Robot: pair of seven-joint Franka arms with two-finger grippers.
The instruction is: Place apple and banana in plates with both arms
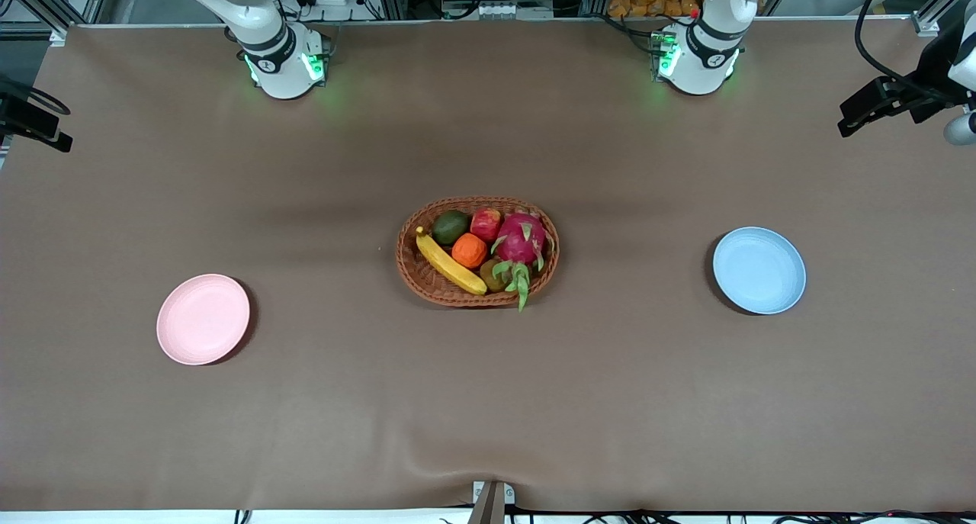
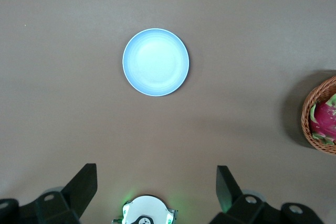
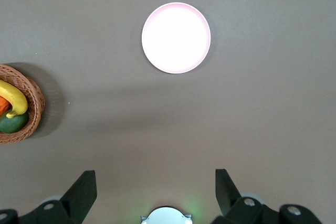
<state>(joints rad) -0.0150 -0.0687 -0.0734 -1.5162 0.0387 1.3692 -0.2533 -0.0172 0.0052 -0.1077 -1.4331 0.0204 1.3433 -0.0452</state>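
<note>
The apple (image 1: 486, 223) and the banana (image 1: 450, 262) lie in a brown wicker basket (image 1: 412, 280) at the table's middle. The pale pink plate (image 1: 203, 319) sits empty toward the right arm's end, the light blue plate (image 1: 759, 270) empty toward the left arm's end. My left gripper (image 2: 156, 167) hangs open and empty high over the table, between its base and the blue plate (image 2: 156, 62). My right gripper (image 3: 155, 172) hangs open and empty high over the table near its base, with the pink plate (image 3: 176, 38) and the banana's end (image 3: 13, 98) in its view. Both hands show in the front view.
The basket also holds a pink dragon fruit (image 1: 522, 238), an orange fruit (image 1: 469, 250), a dark green avocado (image 1: 451, 226) and a kiwi (image 1: 494, 276). The arm bases (image 1: 282, 66) (image 1: 698, 59) stand along the table's edge farthest from the front camera.
</note>
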